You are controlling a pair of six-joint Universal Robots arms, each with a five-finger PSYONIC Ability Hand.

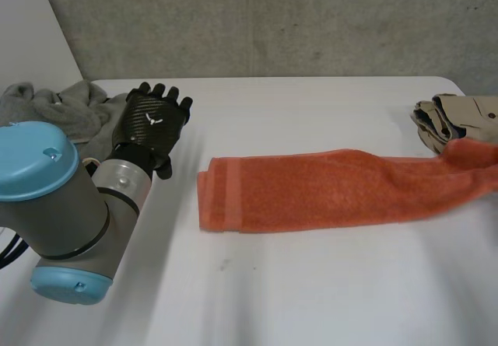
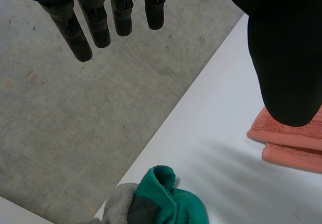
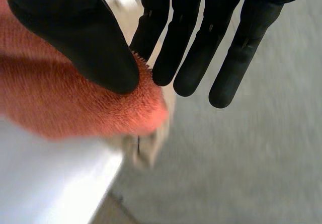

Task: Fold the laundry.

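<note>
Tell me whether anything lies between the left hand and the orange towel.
Nothing visible does. The left hand is open, and only bare table lies between it and the folded end of the orange towel. The grey cloth pile sits on the hand's other side, away from the towel.

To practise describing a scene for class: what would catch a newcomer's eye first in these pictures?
A long orange towel, folded, stretches across the white table. The right hand pinches its end at the table's right edge. The left hand hovers open beside a heap of grey cloth.
</note>
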